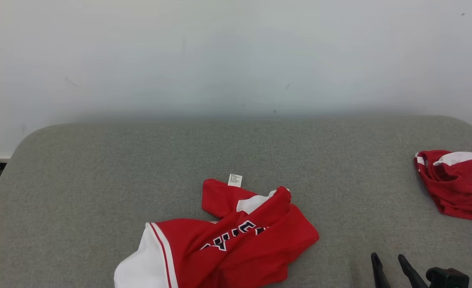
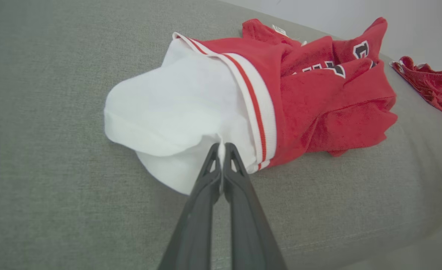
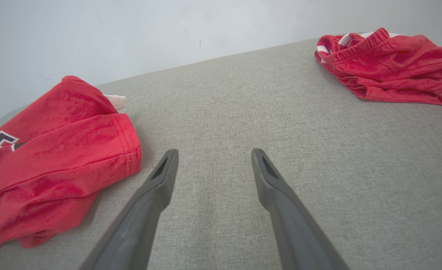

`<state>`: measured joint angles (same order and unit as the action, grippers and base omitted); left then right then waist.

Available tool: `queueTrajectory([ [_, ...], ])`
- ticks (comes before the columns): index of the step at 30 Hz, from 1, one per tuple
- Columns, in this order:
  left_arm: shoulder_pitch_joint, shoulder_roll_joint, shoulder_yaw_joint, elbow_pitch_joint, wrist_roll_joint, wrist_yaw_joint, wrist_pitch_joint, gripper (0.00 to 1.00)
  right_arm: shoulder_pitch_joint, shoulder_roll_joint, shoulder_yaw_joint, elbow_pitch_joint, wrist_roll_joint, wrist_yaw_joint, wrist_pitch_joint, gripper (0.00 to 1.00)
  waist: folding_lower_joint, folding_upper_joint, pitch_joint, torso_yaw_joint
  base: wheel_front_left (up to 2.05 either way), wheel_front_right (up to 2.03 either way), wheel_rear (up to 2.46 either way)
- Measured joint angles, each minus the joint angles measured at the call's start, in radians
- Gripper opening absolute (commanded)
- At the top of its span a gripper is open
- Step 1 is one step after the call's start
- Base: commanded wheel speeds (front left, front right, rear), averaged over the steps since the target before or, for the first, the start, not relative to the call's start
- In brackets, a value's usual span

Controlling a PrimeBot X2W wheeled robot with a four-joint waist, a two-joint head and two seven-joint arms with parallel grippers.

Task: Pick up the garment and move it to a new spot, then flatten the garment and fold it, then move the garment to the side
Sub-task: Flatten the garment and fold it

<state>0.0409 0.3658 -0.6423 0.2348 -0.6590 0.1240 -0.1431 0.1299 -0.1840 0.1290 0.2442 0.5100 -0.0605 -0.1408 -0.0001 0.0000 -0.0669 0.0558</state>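
A crumpled red and white garment (image 1: 236, 236) with dark lettering lies near the front middle of the grey table (image 1: 99, 168). In the left wrist view the garment (image 2: 318, 97) has a white part (image 2: 176, 101) facing me, and my left gripper (image 2: 221, 146) is shut on a pinch of that white cloth at its near edge. My right gripper (image 1: 388, 259) stands open at the lower right, to the right of the garment. In the right wrist view my right gripper (image 3: 213, 155) hovers over bare table, the garment (image 3: 56, 157) off to its left, apart from it.
A second red and white cloth (image 1: 456, 184) lies bunched at the table's right edge, also seen in the right wrist view as a red heap (image 3: 389, 63). A pale wall (image 1: 236, 52) rises behind the table. The table's rounded corners curve away at far left and far right.
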Motion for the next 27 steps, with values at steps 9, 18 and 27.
queueTrajectory([
  [9, 0.032, -0.03, -0.045, -0.024, -0.006, 0.0, 0.111, 0.0, -0.042, 0.005, 0.016, 0.013, 0.0, 0.009, 0.005, 1.0, 0.0, 0.0, 0.015, -0.014, 0.0, 0.0, 0.0],
  [18, 0.041, -0.047, 0.03, -0.063, 0.01, 0.0, 0.161, 1.0, -0.05, 0.001, 0.006, 0.029, 0.0, 0.013, 0.007, 1.0, 0.0001, 0.0, 0.024, -0.037, 0.0, 0.0, 0.0],
  [27, 0.037, -0.027, 0.183, -0.168, 0.073, 0.0, 0.167, 1.0, -0.057, 0.002, 0.012, 0.041, 0.0, 0.017, 0.0, 1.0, 0.0001, 0.0, 0.022, -0.012, 0.0, 0.0, 0.0],
])
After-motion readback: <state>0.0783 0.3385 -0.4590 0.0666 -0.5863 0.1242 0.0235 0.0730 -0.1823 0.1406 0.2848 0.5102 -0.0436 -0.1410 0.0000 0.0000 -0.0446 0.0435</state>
